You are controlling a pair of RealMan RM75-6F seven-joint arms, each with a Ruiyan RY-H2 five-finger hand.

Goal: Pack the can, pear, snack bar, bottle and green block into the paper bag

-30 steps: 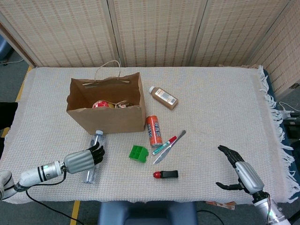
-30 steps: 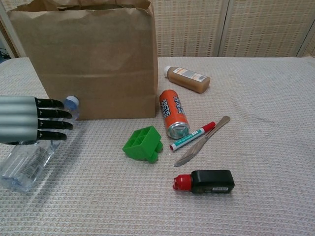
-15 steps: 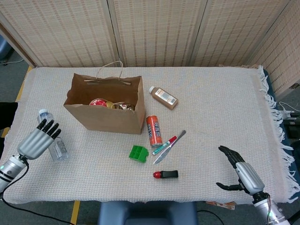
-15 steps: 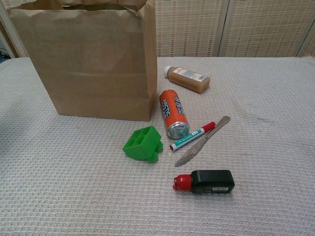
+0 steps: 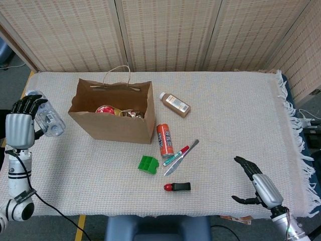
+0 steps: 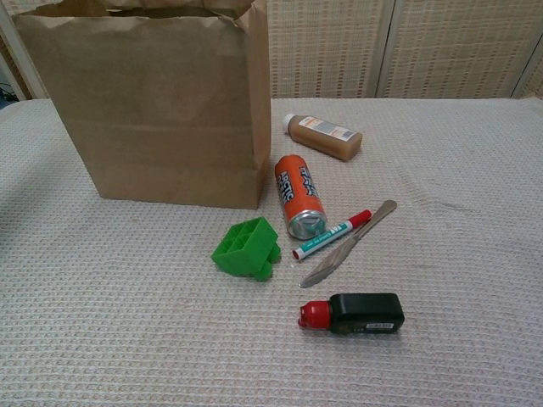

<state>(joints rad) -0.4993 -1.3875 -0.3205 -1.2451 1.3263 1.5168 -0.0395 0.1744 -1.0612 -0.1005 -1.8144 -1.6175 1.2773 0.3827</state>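
My left hand [image 5: 20,128] grips a clear plastic bottle [image 5: 48,119] and holds it in the air just left of the open paper bag [image 5: 113,125], which also fills the upper left of the chest view [image 6: 161,110]. An orange can [image 5: 164,139] [image 6: 299,197] lies on its side right of the bag. In front of the bag sits the green block [image 5: 148,164] [image 6: 247,248]. Inside the bag I make out a red item [image 5: 105,110] and a brownish one [image 5: 133,114]. Near the table's front right edge my right hand [image 5: 261,187] is open and holds nothing.
A brown bottle [image 5: 175,104] [image 6: 322,136] lies behind the can. A marker [image 5: 175,155] [image 6: 333,235] and a knife [image 5: 181,157] [image 6: 348,244] lie right of the block. A black item with a red cap [image 5: 177,187] [image 6: 352,313] sits nearer the front edge.
My left hand has lifted the clear bottle off the table in front of the bag, swung it out to the left and raised it beside the bag. The right hand has stayed put.
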